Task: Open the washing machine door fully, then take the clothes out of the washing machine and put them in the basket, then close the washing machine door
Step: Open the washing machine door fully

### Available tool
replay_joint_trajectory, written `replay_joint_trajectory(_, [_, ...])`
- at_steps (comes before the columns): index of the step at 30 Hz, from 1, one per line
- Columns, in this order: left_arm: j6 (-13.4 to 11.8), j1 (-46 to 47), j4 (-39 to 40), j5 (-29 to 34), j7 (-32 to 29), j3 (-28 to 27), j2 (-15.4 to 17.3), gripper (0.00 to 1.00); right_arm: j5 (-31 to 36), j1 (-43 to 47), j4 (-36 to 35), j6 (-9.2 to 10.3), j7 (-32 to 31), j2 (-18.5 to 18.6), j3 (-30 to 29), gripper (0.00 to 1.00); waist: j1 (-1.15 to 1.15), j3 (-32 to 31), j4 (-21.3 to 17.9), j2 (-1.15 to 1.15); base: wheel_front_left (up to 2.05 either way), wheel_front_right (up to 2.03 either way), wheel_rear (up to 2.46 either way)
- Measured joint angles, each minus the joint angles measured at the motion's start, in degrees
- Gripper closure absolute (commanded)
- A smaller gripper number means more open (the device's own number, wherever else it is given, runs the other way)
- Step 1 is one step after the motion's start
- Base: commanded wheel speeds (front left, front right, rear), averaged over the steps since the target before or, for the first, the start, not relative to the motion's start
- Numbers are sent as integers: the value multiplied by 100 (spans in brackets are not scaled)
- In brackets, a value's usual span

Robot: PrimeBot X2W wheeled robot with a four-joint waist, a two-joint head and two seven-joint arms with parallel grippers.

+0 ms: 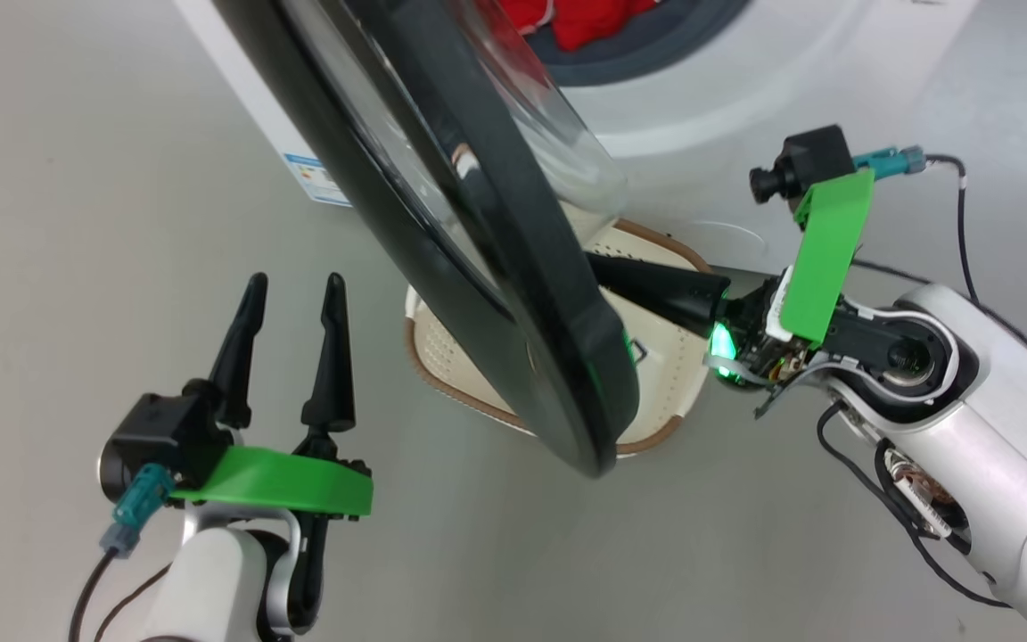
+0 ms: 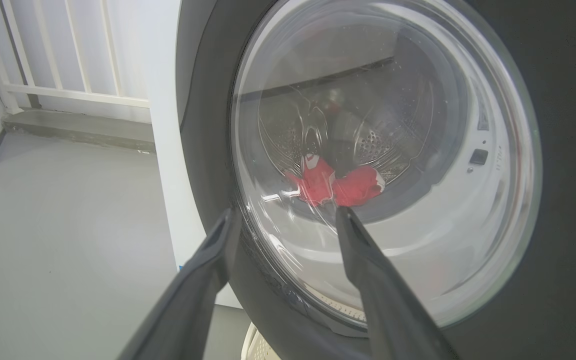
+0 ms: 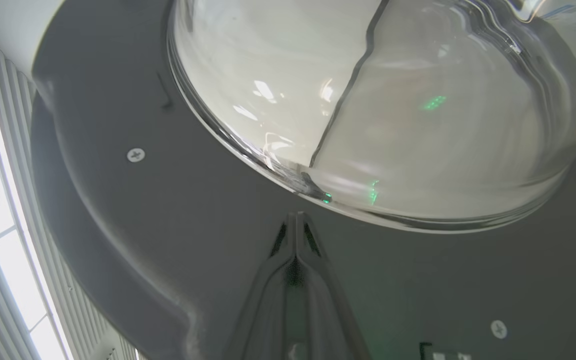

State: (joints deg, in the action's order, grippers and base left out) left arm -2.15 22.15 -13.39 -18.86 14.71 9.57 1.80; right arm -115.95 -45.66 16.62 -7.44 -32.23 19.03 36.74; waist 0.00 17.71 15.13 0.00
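Tool L [image 1: 294, 285] spread wide, empty, tool R [image 3: 295, 220] pressed together, tips at door [image 1: 558, 357] inner side

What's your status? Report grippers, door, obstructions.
Left gripper open, outside washing machine door. Right gripper shut, tips at door's inner face. Door partly open, clothes in washing machine. Door overhangs basket.

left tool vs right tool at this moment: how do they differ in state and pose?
The left tool is open, fingers spread; the right tool is shut, fingers pressed together. The left tool sits outside the washing machine door, apart from it; the right tool reaches its inner side, tips just below the glass bowl. The left tool points towards the washing machine; the right tool points sideways above the basket. Both have dark fingers, green brackets, and hold nothing.
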Motion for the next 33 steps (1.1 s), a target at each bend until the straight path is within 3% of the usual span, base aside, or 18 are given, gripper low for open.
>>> replay_joint_trajectory(17, [-135,-436,-70,-89,0,-33,1,0,-809,-3,-366,25,467,416,1412,100,0,-642,780,0,0,0,0])
replay_joint_trajectory(33, [-143,-699,-188,-91,0,-36,4,0,-1287,-27,-500,25,835,436,2276,100,0,-1114,1505,0,0,0,0])
